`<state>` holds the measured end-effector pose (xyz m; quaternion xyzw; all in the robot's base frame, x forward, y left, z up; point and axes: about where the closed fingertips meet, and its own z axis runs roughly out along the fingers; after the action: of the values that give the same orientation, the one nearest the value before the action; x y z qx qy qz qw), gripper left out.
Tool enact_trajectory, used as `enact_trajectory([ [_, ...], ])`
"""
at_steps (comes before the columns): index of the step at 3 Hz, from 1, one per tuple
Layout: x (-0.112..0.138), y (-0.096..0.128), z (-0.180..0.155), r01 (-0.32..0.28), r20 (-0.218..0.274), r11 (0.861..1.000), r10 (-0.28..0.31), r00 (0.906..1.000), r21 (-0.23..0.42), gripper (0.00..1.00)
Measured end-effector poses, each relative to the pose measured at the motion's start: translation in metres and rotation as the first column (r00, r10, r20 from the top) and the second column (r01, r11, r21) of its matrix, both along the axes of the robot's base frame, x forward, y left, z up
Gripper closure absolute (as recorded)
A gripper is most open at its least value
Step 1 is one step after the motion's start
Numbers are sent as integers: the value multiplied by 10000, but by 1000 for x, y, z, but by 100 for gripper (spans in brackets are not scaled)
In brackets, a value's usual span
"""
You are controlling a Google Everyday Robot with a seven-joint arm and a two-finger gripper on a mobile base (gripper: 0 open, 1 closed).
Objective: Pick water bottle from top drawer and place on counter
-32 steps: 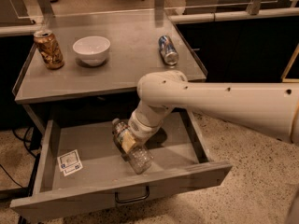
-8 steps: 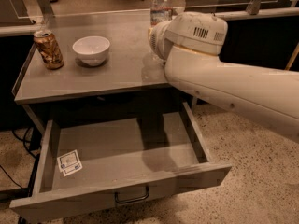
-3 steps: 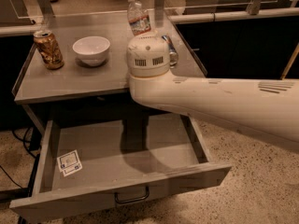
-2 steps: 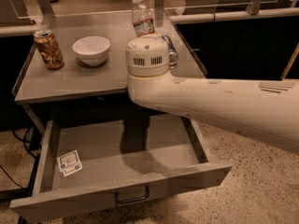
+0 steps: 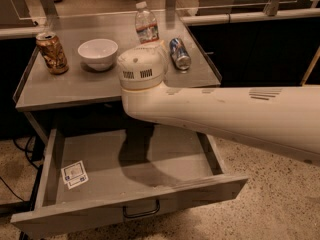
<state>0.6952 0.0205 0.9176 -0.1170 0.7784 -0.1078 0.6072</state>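
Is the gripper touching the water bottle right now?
Cannot tell. In the camera view the arm's round joint hides the gripper and the base of the water bottle, over the counter.

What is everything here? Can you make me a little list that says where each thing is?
water bottle: upright at the back of the counter, base hidden by the arm
gripper: hidden behind the arm's round joint, close to the bottle
counter: holds a bowl and two cans
white bowl: left of the bottle
brown-gold can: upright, far left
blue-and-silver can: lying on its side, right of the bottle
top drawer: open
white card: in the drawer, front left
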Motion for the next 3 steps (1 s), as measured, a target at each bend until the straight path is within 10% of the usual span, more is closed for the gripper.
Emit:
enact_trajectory([
  [3, 30, 18, -3, 122, 355, 9986, -140, 9993, 514, 100],
])
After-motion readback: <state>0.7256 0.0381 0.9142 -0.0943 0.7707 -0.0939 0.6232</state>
